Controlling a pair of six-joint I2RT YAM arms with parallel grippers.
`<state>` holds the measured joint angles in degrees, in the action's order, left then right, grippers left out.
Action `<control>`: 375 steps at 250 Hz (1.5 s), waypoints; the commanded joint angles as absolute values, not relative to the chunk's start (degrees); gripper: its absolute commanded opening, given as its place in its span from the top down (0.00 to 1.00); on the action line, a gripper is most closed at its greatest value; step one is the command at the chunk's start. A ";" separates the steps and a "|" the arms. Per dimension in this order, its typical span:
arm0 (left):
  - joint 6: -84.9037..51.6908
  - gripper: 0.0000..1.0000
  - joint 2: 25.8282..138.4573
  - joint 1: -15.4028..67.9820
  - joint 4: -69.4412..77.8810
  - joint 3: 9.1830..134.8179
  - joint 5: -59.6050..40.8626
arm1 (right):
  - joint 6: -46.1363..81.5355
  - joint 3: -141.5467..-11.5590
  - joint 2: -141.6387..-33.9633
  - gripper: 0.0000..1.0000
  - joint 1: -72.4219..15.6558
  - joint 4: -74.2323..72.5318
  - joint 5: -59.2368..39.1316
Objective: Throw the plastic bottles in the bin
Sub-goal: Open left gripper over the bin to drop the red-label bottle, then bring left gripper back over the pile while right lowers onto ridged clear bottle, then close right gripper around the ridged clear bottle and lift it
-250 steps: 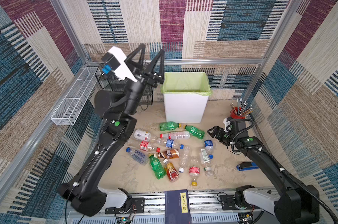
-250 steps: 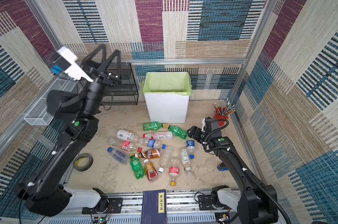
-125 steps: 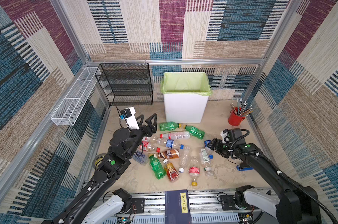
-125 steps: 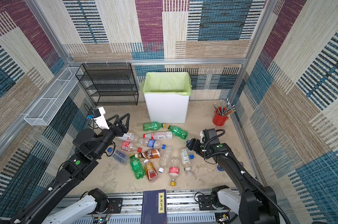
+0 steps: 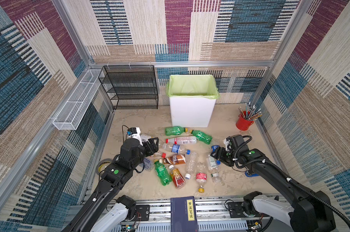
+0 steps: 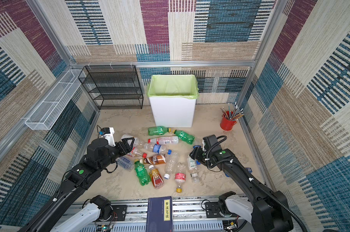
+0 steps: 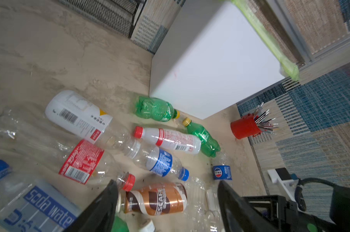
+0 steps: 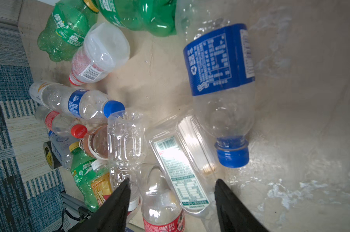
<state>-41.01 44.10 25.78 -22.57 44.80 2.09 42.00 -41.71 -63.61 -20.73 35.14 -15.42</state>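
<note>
**Both hands low over the bottle pile, fingers apart**

The plastic bottles (image 5: 181,140) lie scattered on the worktop (image 5: 138,120), on the near side of the bin (image 5: 192,112). The bin stands by the far wall with a green bag folded over its rim.

The left hand (image 5: 154,145) hangs low at the left edge of the pile with its fingers spread. In the left wrist view, a brown coffee bottle (image 7: 156,198) shows in the gap between them, and no contact is visible.

The right hand (image 5: 214,153) is at the pile's right edge, fingers also apart. They sit either side of a clear bottle with a white-and-green label (image 8: 180,170) without visibly pressing it. A blue-labelled bottle (image 8: 220,60) lies just beside that one.
</note>
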 commanded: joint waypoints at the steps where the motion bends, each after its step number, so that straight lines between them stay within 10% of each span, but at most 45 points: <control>1: -43.76 0.22 43.12 24.99 -29.23 44.79 -3.81 | 43.28 -43.47 -64.79 0.32 -22.03 36.88 -11.23; 375: -54.90 0.34 41.99 22.04 -38.34 42.68 -13.15 | 26.26 -50.38 -82.48 0.25 -27.69 39.90 -9.60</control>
